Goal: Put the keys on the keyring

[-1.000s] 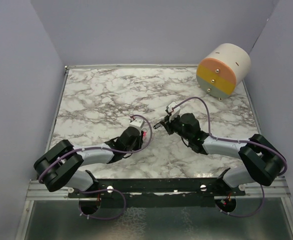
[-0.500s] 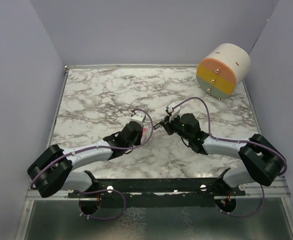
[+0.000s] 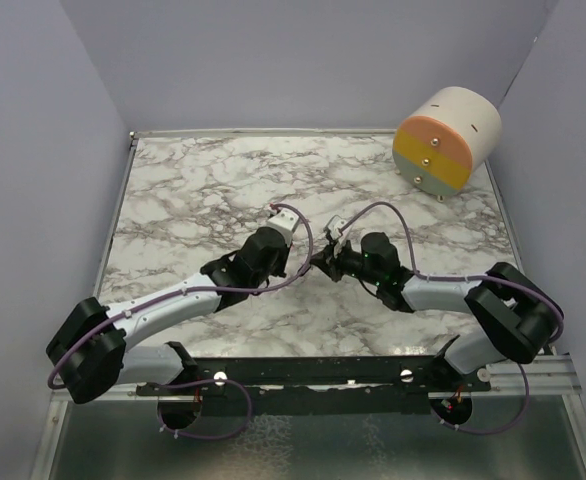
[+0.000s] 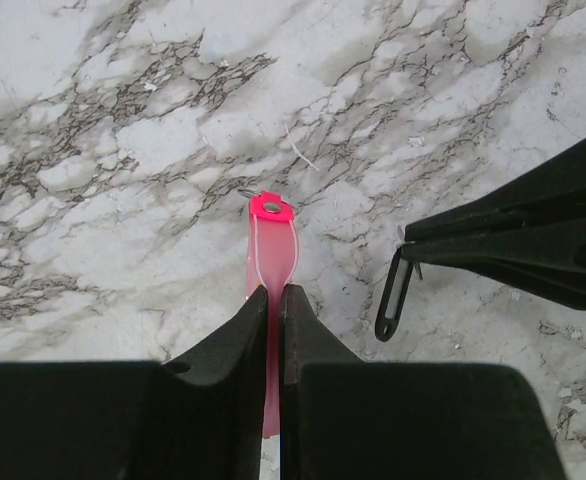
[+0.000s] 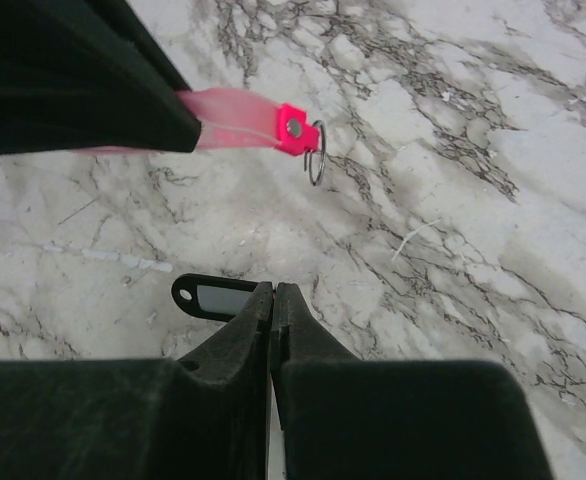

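- Nearest us, both arms reach out from the near edge and meet around the middle of the marbled surface [image 3: 193, 190].
- The left jaws are drawn in tight and pinch the keyring [image 4: 272, 245] by its pink strip. The strip's free end sticks out past the tips.
- At that free end we see a small grommet, and the thin metal ring [image 5: 316, 160] hangs from it, clear of either arm.
- The right jaws are pressed together on the key [image 5: 218, 297]. Its dark head, with the hole in it, pokes out to one side of the tips.
- The key sits near the ring but apart from it, not threaded on.
- Neither the key nor the ring touches the surface.
- Farthest off, at the far right corner, a cream cylinder [image 3: 448, 140] lies on its side, its orange, yellow and grey face turned toward us.
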Robot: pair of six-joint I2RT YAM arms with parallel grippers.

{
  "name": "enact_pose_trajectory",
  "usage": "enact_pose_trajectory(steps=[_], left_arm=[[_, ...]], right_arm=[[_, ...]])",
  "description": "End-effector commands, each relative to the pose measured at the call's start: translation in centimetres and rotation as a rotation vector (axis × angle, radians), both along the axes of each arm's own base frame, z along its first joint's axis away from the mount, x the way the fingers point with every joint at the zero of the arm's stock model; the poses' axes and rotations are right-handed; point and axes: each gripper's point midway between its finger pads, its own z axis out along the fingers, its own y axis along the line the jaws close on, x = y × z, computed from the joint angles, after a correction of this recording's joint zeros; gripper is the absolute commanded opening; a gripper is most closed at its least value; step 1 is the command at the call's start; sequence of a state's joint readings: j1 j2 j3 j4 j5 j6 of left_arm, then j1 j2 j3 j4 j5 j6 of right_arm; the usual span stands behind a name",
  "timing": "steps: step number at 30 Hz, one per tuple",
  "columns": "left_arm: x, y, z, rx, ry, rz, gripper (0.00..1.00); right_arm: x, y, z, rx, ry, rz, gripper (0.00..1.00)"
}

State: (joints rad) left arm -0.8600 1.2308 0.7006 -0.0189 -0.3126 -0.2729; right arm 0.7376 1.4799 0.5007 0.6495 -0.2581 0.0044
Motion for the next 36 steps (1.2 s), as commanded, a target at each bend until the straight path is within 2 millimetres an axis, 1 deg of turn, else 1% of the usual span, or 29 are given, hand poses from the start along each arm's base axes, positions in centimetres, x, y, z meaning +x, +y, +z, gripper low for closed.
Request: enact_pose_trajectory(steps=[1,7,12,16,22,28,30,36], left_arm=[[0.9,0.1,3.3,0.013,-0.096,-0.013,0.0],[0.7,-0.6,5.1,-0.022,-0.177,-0.086,0.0],[0.0,-1.3,5.7,-0.042,-0.208,-0.161,0.0],[-0.7,-1.9,5.5,-0.048,-0.199,-0.226,0.0],[-1.7,-2.0,5.2,-0.048,-0.208,-0.287,0.0],[-2.6,-2.2,5.2,-0.05,-0.219,-0.347,0.0],[-3.1,-2.7,5.2,-0.062,-0.218,-0.39,0.0],[-4.0,-3.5,4.6,-0.071,-0.199,-0.458,0.0]], right_arm=[[-1.2,1.1,0.9,0.061,-0.073,0.113,0.01],[-1.7,1.2,1.6,0.098,-0.086,0.133,0.01],[-1.9,1.3,2.3,0.127,-0.102,0.137,0.01],[-2.0,1.4,2.5,0.158,-0.085,0.14,0.01],[-2.4,0.9,2.8,0.235,-0.059,0.149,0.01],[-2.8,0.2,2.2,0.276,-0.055,0.157,0.01],[-2.8,-0.1,2.1,0.295,-0.057,0.157,0.01],[-2.9,-1.9,2.9,0.449,-0.008,0.192,0.01]])
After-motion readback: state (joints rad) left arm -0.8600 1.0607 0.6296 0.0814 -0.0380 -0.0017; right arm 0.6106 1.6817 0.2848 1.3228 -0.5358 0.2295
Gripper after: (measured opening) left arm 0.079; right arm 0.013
